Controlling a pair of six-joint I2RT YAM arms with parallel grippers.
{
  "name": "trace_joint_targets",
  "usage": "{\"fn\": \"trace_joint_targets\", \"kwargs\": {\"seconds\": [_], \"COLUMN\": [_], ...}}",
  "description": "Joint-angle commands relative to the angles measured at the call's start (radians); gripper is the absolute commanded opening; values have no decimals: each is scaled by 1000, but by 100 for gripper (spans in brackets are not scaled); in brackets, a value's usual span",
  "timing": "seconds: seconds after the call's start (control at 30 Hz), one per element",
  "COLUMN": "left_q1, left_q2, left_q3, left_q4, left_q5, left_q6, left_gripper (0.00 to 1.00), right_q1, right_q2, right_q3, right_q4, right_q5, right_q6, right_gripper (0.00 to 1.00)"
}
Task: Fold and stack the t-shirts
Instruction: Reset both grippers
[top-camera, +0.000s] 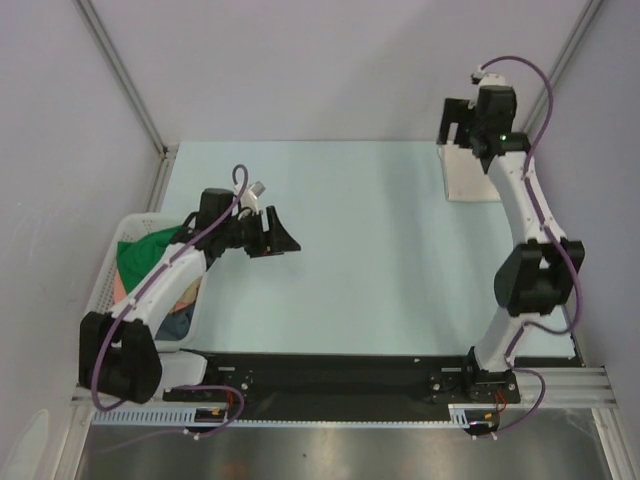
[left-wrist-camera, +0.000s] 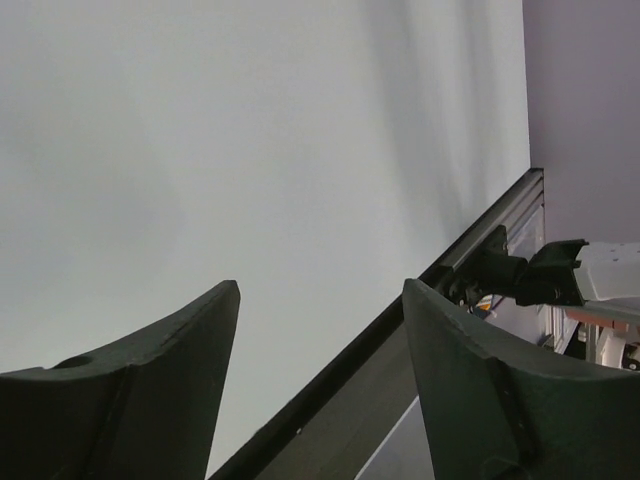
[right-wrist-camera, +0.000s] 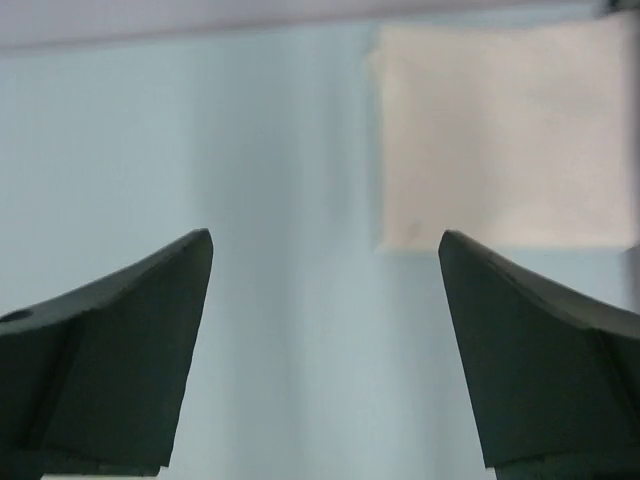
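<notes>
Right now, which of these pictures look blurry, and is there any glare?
Top external view: sharp, evenly lit, with dull glare on the steel sheet at the bottom. Left wrist view: dark fingers soft-edged, table washed pale. Right wrist view: the folded cream t-shirt is hazy.

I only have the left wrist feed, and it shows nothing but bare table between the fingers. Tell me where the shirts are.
Observer: One cream t-shirt lies folded flat at the far right of the table.
Operator: Report the right gripper.
Observer: The right gripper hangs close to that shirt, jaws wide apart with nothing between them.
Operator: Give me the other shirts.
Observer: A green shirt, a pink shirt and a blue shirt sit bunched in the white basket at the table's left edge.
</notes>
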Motion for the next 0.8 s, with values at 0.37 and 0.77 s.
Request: {"fn": "trace_joint_targets", "kwargs": {"seconds": [0.37, 0.77], "left_q1": [-30, -42], "left_q2": [-538, -935], "left_q3": [-549, -903], "left_q4": [307, 531], "left_q5": [5, 94], "left_q6": [-312, -608], "left_gripper": [99, 100], "right_q1": [93, 119], "right_q2": [-1142, -1671], "right_q3": [-1465, -1860], "right_q4": [316, 118], "right_q5": [-415, -538], "right_q6": [926, 1070], "right_gripper": [100, 100]}}
